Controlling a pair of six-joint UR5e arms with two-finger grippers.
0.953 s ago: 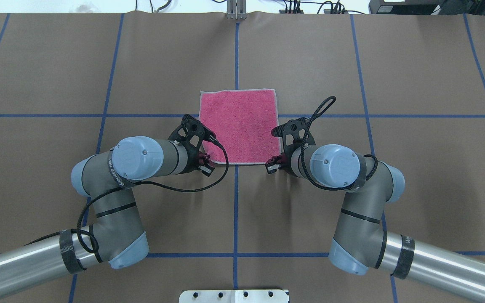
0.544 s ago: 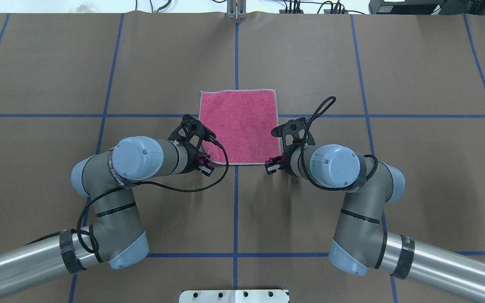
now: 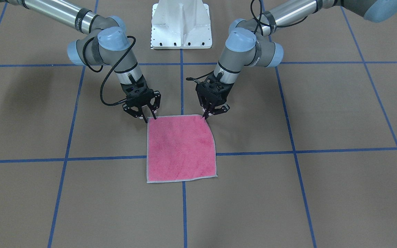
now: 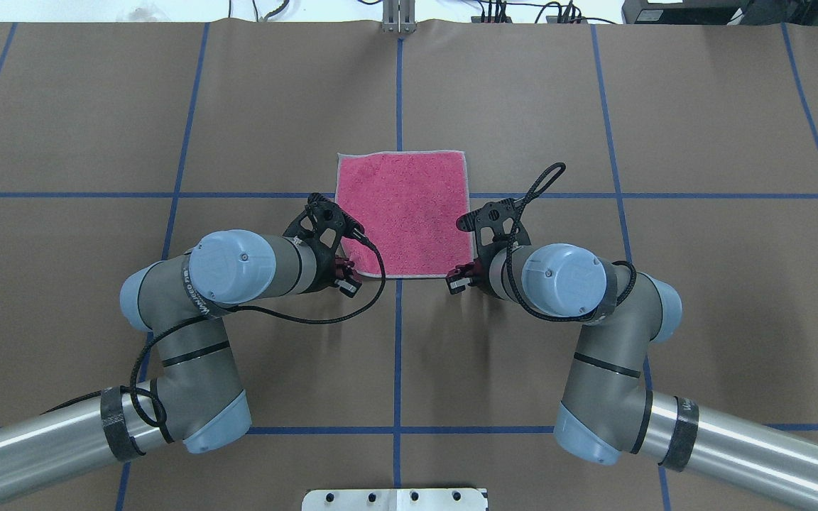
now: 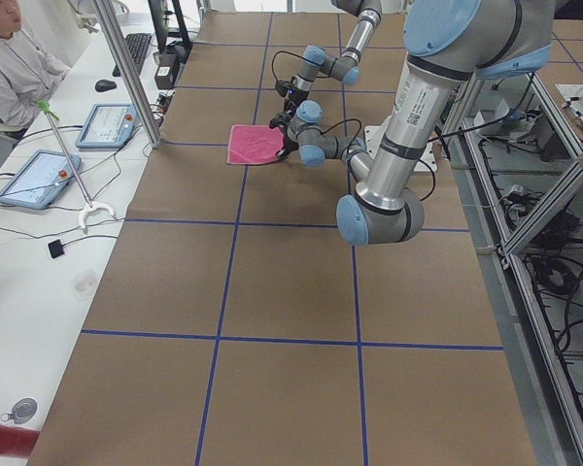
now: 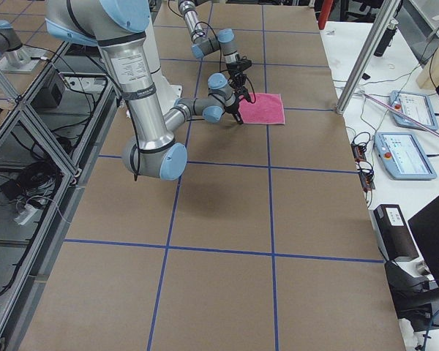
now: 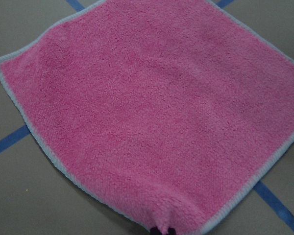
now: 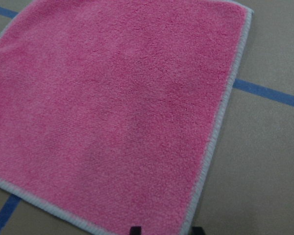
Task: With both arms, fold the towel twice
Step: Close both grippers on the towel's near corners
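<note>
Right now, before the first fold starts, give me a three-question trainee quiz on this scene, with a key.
1. True or false: the towel lies already folded in half.
2. Which gripper has its fingers spread apart? A) left gripper B) right gripper C) neither
3. Fill in: both grippers sit at the towel's corners on the edge ____ the white base.
Key: 1 false; it lies flat, pink face up. 2 B; the left gripper is pinched shut on its corner. 3 nearest.
</note>
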